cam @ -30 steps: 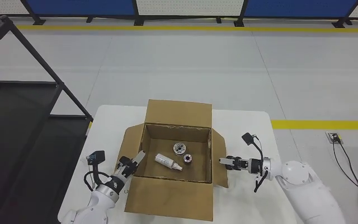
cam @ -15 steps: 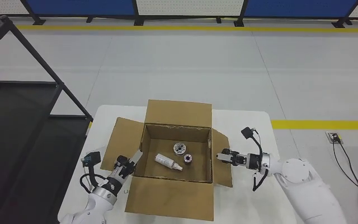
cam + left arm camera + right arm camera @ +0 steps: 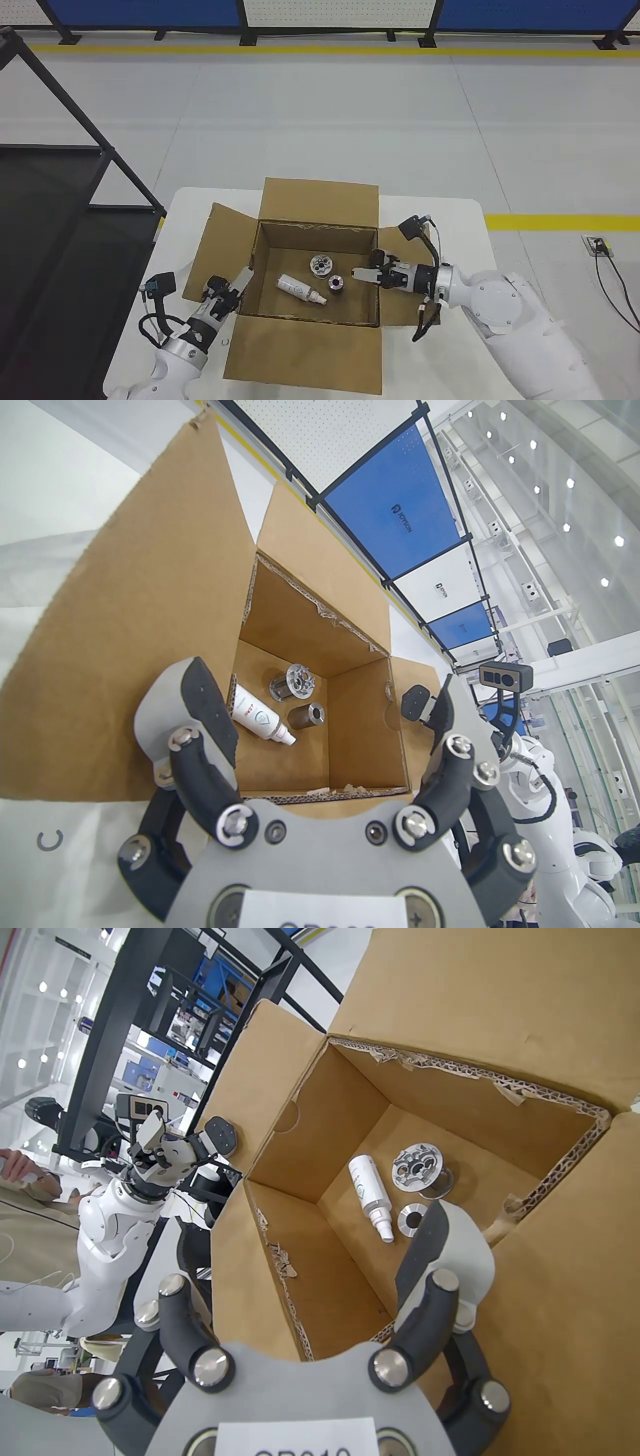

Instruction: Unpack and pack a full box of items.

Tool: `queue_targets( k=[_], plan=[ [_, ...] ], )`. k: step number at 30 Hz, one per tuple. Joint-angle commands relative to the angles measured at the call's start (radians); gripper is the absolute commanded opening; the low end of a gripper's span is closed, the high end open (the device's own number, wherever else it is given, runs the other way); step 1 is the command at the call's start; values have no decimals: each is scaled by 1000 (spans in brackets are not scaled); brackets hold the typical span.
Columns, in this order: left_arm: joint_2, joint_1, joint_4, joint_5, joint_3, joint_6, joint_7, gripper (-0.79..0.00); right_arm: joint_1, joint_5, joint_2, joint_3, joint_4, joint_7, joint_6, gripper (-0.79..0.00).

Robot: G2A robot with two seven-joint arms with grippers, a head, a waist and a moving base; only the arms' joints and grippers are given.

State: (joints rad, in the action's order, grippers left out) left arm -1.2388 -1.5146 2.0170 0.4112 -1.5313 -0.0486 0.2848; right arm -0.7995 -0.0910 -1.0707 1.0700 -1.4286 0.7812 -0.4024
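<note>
So there's one cardboard box [image 3: 305, 350] sitting mid-worktop [image 3: 190, 225], all four flaps folded out. Three things are on its floor, all around the middle. There's one white bottle [image 3: 299, 290] lying flat, one metal spool [image 3: 321, 264] a bit closer to the back wall, and one small metal cylinder [image 3: 336, 283] just beside the bottle's nozzle end, hole facing up.

The left gripper [image 3: 232, 285] hangs over the box's left edge near the front corner, fingers spread wide with nothing between them. The right gripper [image 3: 368, 272] pokes in over the right edge, also apart and holding nothing. There's also one little C-shaped ring [image 3: 50, 840] on the worktop near the left gripper.
</note>
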Motion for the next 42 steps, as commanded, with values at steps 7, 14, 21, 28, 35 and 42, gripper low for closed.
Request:
queue_targets(
  k=[7,14,21,28,35,42],
  plan=[
    [0,0,0,1,0,0,-2,0,3,-20,-4,-27,-22,22,-8,0],
    [-3,4,2,-61,-22,-12,-30,0,167,-342,-60,-244,-59,56,263,0],
    [-5,-43,14,-149,-66,27,-71,0,346,-450,-169,-461,104,51,476,0],
    [-5,-87,24,-188,-99,67,-98,0,463,-421,-289,-589,353,23,528,0],
    [-5,-108,35,-192,-118,84,-102,0,523,-434,-392,-670,546,-8,521,0],
    [-4,-115,40,-182,-121,92,-100,0,546,-436,-474,-700,703,-52,505,0]
  ],
)
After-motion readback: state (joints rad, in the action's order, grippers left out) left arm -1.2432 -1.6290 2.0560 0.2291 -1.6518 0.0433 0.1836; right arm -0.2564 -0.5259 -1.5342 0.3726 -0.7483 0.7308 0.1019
